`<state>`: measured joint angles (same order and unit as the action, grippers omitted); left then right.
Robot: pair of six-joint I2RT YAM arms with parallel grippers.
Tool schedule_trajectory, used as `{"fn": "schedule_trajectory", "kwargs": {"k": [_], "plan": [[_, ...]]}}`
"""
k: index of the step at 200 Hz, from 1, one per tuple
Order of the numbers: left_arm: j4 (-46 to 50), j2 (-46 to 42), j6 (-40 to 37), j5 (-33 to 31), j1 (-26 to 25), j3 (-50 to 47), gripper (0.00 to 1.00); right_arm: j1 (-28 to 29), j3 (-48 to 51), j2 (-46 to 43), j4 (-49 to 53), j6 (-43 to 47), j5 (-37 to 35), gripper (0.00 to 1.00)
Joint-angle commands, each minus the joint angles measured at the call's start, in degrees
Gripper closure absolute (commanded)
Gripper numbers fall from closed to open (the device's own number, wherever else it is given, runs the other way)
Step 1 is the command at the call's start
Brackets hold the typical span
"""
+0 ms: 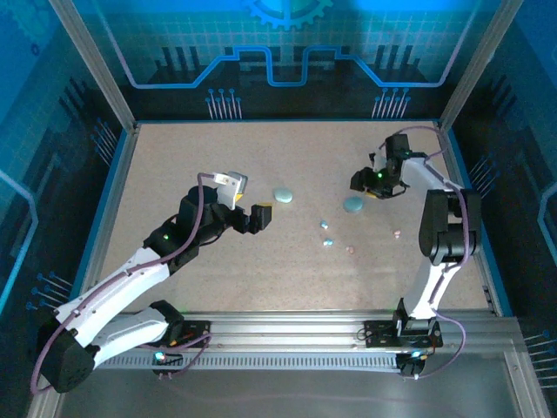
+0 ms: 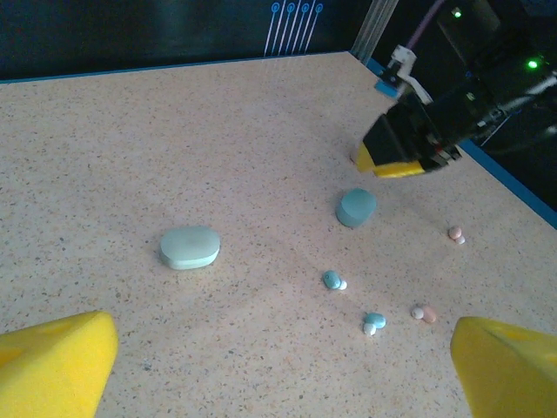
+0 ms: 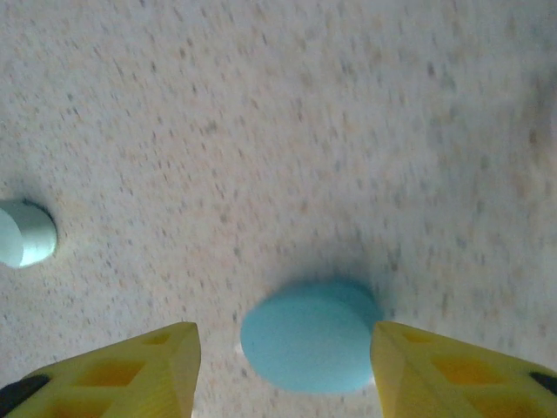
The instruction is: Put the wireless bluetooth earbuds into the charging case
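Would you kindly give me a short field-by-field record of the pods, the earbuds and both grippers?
left gripper: open, empty, hovering
right gripper: open, above blue pod
pale pod: lying flat, apart from both grippers
earbuds: four loose on the table, two bluish, two pinkish

The left arm reached forward and high over the surface, the left end effector (image 1: 260, 217) level, its fingers spread fully wide. The right arm stood bent at the elbow behind the right end effector (image 1: 366, 181), which pointed downward with fingers partly apart.
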<state>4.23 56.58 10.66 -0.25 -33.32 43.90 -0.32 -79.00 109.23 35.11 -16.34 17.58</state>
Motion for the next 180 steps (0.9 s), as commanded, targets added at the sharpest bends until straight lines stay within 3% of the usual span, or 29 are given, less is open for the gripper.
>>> {"fn": "schedule_trajectory", "kwargs": {"k": [1, 42, 131, 151, 180], "plan": [[0.1, -0.1, 0.9, 1.5, 0.4, 2.4, 0.01, 0.2, -2.5, 5.2, 1.1, 3.2, 2.2, 0.45], [0.5, -0.2, 0.5, 1.3, 0.4, 2.5, 0.01, 0.2, -2.1, 8.0, 1.8, 2.9, 6.8, 0.47], [-0.3, 1.3, 0.6, 1.7, 0.4, 2.8, 0.01, 0.6, 10.9, -1.9, -2.9, -4.0, 17.0, 0.46], [-0.4, 1.6, 0.7, 2.0, 0.4, 2.8, 0.01, 1.5, 11.9, -3.5, -1.8, -3.0, 14.3, 0.45], [-0.4, 1.6, 0.7, 2.0, 0.4, 2.7, 0.01, 3.9, 11.1, -6.0, 0.1, 1.1, 0.1, 0.42]]}}
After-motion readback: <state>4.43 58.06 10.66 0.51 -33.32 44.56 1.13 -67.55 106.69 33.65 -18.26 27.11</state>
